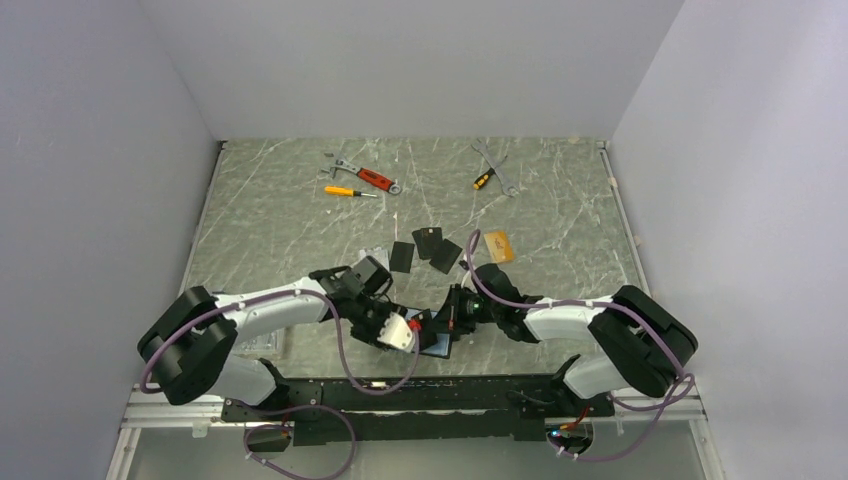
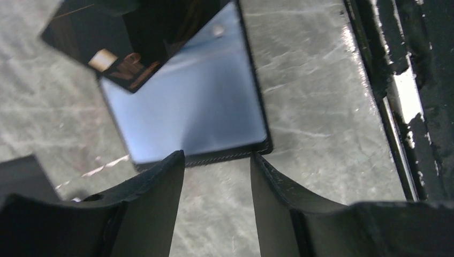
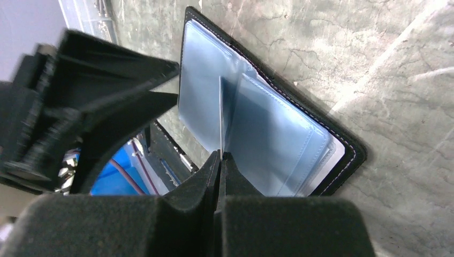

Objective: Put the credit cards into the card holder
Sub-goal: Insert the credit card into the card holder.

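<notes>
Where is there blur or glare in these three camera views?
Top external: sharp, evenly lit, no harsh shadows. Left wrist: soft overall, pale sheen on the card holder lining, left pincer dark and blurred. Right wrist: card holder sleeves fairly clear, right pincer out of focus in the foreground.

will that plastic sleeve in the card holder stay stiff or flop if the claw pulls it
Probably floppy: the sleeve pinched by the right claw is thin film, upright only where gripped. Likely slippery: its surface looks glossy. The card holder seems light and may slide on the table.
</notes>
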`<state>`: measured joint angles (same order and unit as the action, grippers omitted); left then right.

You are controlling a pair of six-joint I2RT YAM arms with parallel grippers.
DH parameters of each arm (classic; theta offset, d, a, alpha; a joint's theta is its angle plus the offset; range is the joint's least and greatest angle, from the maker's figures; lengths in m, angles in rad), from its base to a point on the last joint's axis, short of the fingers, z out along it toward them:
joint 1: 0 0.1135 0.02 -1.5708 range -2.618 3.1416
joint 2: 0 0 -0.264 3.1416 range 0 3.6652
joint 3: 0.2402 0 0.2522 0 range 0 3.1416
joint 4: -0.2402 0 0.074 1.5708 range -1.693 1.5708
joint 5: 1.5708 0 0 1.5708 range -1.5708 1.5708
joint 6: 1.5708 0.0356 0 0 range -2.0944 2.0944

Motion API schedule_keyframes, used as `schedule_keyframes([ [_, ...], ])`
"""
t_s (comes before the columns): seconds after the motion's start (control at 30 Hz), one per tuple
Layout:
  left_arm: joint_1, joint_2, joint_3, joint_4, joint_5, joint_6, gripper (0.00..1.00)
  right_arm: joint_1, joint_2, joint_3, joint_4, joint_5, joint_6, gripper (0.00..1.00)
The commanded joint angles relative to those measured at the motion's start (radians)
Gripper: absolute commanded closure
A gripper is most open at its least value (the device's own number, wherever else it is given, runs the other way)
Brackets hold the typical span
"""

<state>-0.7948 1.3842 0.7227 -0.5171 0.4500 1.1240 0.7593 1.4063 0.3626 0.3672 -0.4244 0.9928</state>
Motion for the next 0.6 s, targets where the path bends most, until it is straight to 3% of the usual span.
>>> schedule_keyframes([
  [0.0,-0.089,0.01,-0.059,0.14,-0.121,0.039,0.48,-0.005,-0.028,0.032,-0.027,0.031,-0.032,1.0],
  [0.23,-0.175,0.068,-0.046,0.213,-0.189,-0.125,0.62,-0.079,-0.094,0.02,-0.071,0.046,-0.06,1.0],
  [0.37,-0.203,0.122,0.021,0.164,-0.207,-0.228,0.72,-0.103,-0.152,0.006,-0.09,0.079,-0.066,1.0],
  [0.57,-0.263,0.136,0.058,0.107,-0.188,-0.348,0.73,-0.104,-0.181,-0.04,-0.067,0.15,-0.021,1.0],
])
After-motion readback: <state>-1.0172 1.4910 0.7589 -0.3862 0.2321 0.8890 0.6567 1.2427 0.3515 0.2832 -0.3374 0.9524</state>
